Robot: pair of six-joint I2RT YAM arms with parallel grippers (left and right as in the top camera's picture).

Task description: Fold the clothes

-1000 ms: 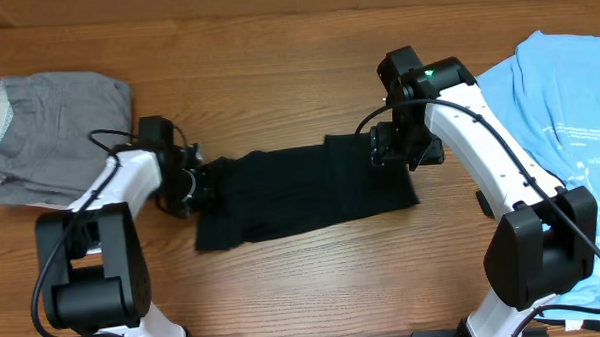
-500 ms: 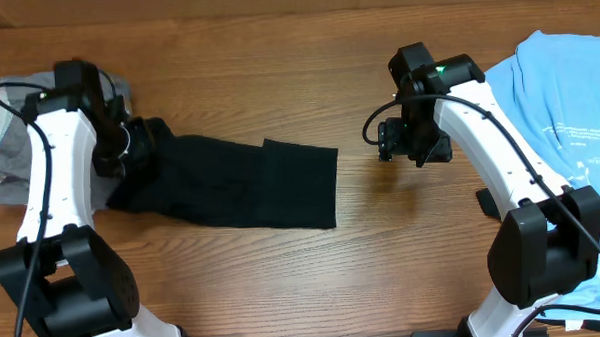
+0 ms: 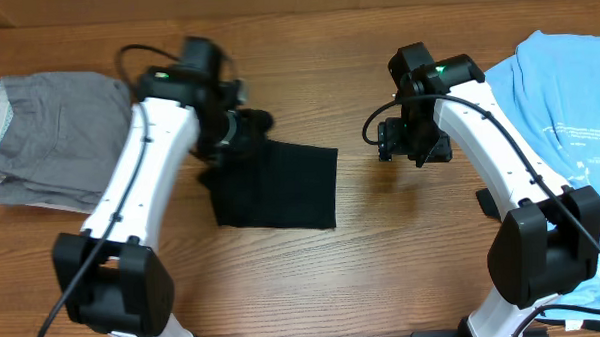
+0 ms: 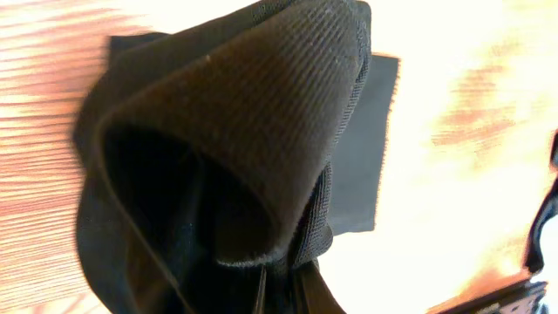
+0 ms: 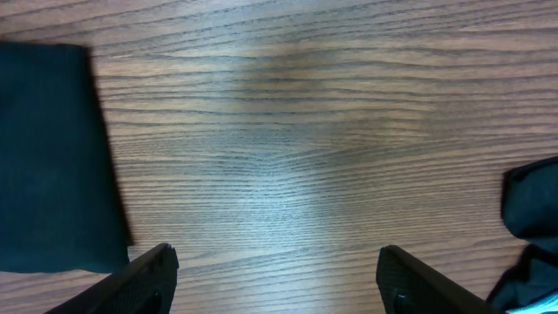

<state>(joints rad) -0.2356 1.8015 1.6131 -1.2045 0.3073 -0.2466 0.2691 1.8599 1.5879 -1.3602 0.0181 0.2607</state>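
The black tee point(image 3: 281, 189) lies folded into a rectangle at the table's middle. My left gripper point(image 3: 241, 131) is shut on its upper left end and holds that bunched fold over the rest. In the left wrist view the black cloth point(image 4: 235, 148) covers the middle and left of the frame and hangs from the jaws point(image 4: 283, 292). My right gripper point(image 3: 404, 145) is open and empty, over bare wood to the right of the tee. The right wrist view shows its two fingers spread point(image 5: 275, 279) and the tee's edge point(image 5: 52, 157) at left. A light blue printed tee point(image 3: 568, 109) lies at the far right.
A folded grey garment point(image 3: 54, 137) lies at the far left on some white cloth. The wooden table point(image 3: 307, 68) runs across the whole view.
My left gripper has swung the tee's left end up, then rightward, doubling the cloth over itself. The right gripper let go of the right end and has since held still.
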